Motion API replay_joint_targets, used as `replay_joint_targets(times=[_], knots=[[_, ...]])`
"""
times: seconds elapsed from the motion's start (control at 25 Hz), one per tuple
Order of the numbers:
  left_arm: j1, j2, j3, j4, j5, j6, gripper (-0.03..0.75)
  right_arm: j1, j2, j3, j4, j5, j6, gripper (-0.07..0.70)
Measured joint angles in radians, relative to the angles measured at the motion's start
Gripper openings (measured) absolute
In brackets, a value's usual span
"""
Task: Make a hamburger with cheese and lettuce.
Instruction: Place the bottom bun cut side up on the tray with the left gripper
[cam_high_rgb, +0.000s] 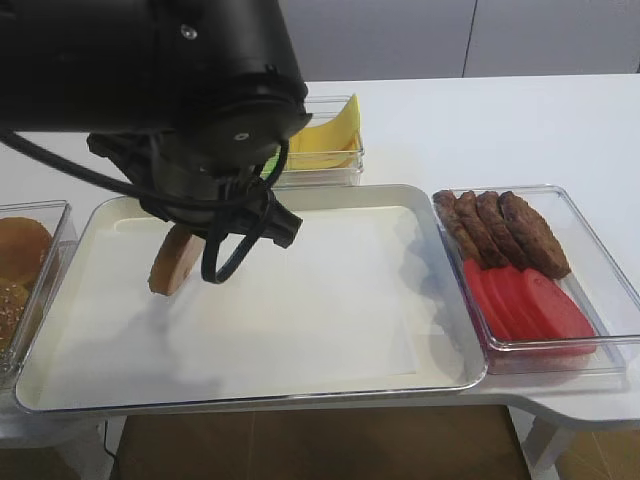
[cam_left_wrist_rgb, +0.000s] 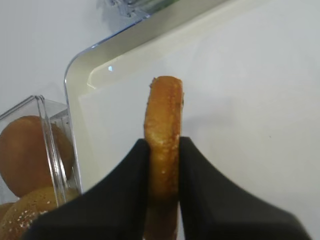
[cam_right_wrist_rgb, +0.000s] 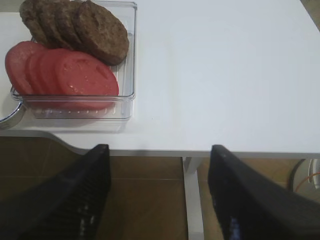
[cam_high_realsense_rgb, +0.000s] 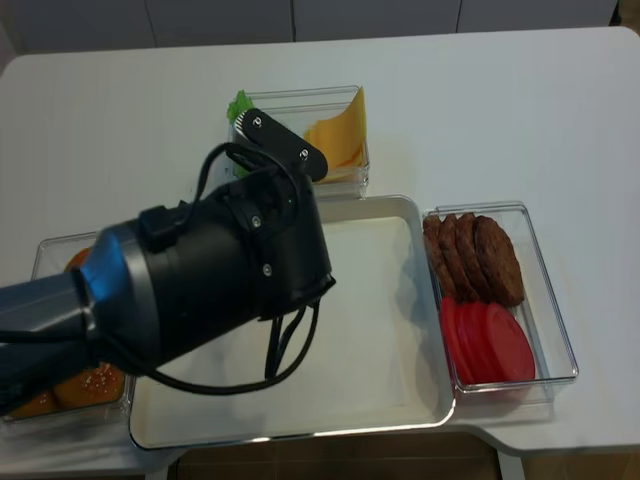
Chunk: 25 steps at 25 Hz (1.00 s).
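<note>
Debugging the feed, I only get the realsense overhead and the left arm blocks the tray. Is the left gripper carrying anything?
Observer: Yes. The left gripper is shut on a bun half, held on edge between its fingers.
Operator: Above the tray, or over the bun box?
Observer: Above the left part of the white tray, not touching it; the tray's floor is bare.
Operator: Right gripper? Can't see it.
Observer: The right gripper is open and holds nothing; it hangs off the table's front edge, near the box of patties and tomato slices.
</note>
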Motion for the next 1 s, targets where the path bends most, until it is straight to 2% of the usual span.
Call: replay_joint_targets(times=[0.56, 0.8, 1.0], knots=[[-0.007, 0.034, 0.0, 0.023, -0.025, -0.045, 0.12, 0.0, 0.0, 0.0, 0.0, 0.0, 0.0, 0.468], [-0.007, 0.034, 0.0, 0.023, -0.06, -0.043, 0.12, 0.0, 0.0, 0.0, 0.0, 0.0, 0.0, 0.468], [-0.007, 0.034, 0.0, 0.048, -0.06, -0.043, 0.12, 0.0, 0.0, 0.0, 0.0, 0.0, 0.0, 0.468]])
